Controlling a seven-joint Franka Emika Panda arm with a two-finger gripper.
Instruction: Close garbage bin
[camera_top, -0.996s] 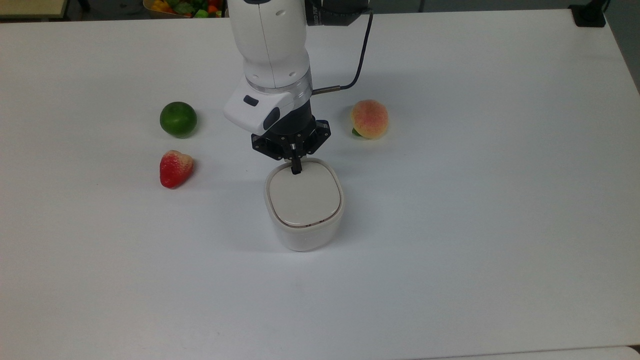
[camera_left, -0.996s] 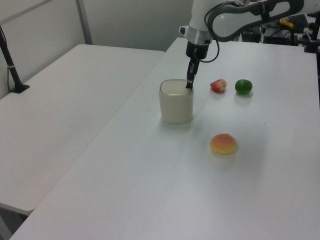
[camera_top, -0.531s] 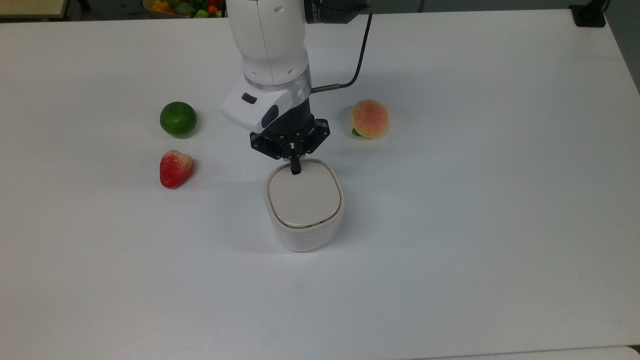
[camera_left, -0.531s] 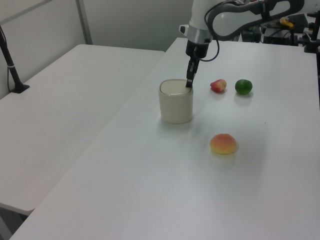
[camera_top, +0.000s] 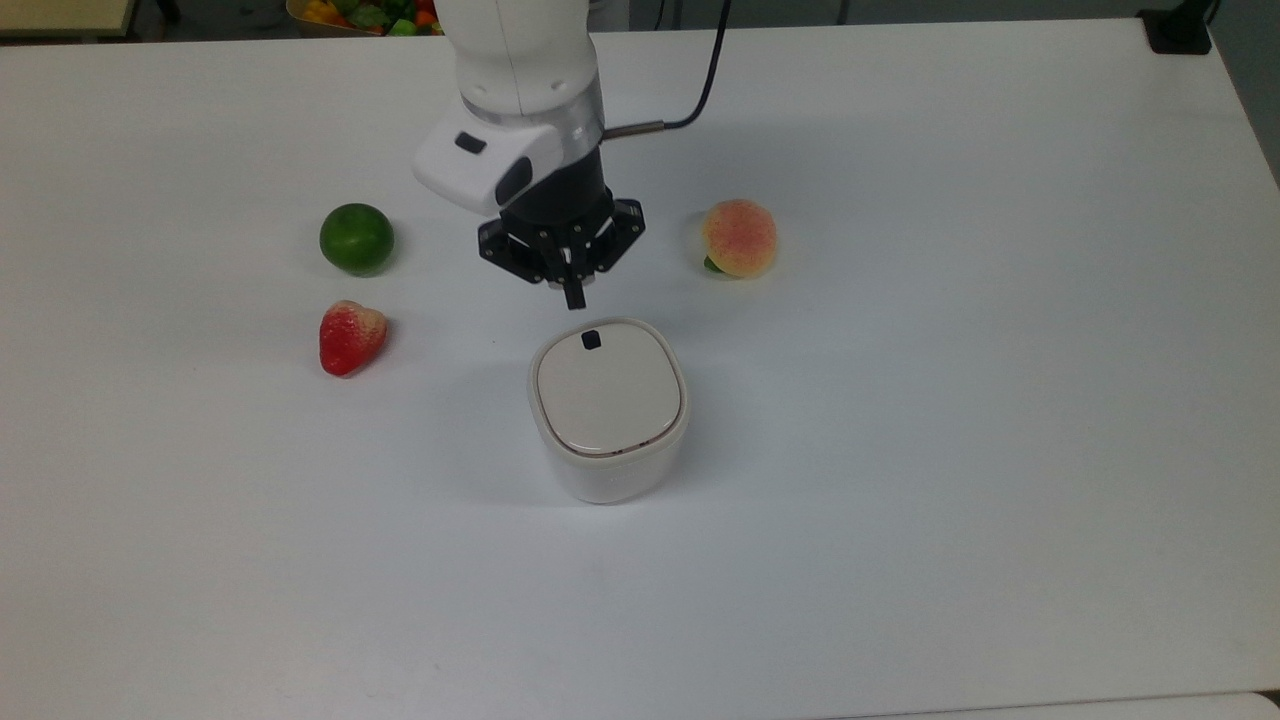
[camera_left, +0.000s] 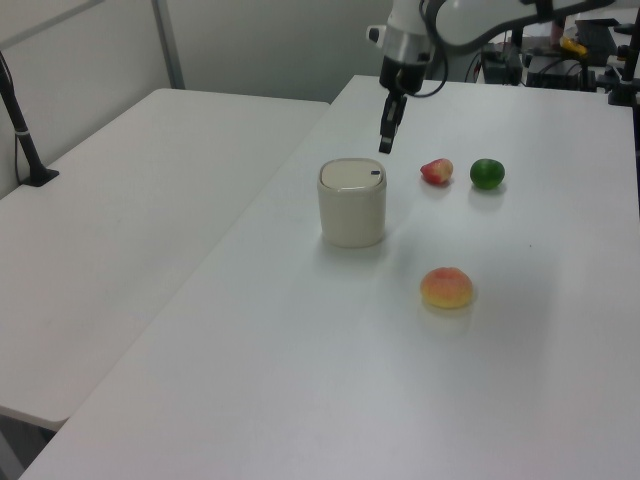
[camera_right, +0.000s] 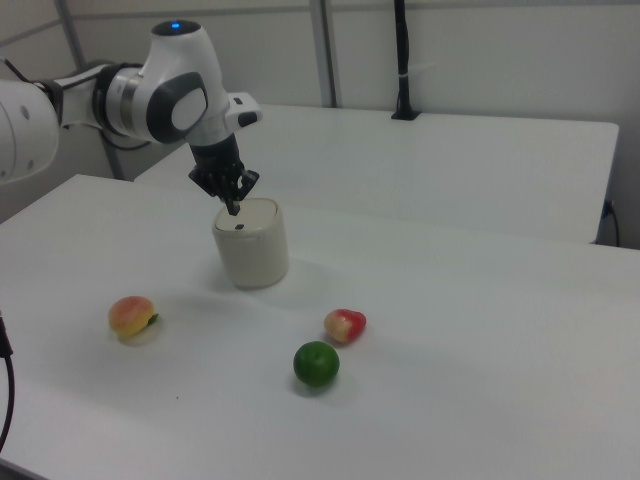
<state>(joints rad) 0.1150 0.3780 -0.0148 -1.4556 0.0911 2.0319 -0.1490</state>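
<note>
The garbage bin (camera_top: 608, 430) (camera_left: 352, 205) (camera_right: 252, 245) is a small white rounded-square tub in the middle of the white table. Its beige lid (camera_top: 608, 390) lies flat and closed, with a small black button (camera_top: 591, 340) at the edge nearest the arm. My gripper (camera_top: 574, 297) (camera_left: 386, 142) (camera_right: 234, 208) hangs above the table just beyond the button edge, clear of the lid. Its two black fingers are pressed together and point down, holding nothing.
A green lime (camera_top: 356, 238) and a red strawberry (camera_top: 350, 336) lie at the top view's left of the bin. A peach (camera_top: 739, 238) lies at the top view's right. A second white table (camera_left: 130, 200) adjoins at the left view's left.
The gripper was touching the lid at the button; it has risen and drawn back toward the arm's base, which uncovers the black button. The lid stays flat.
</note>
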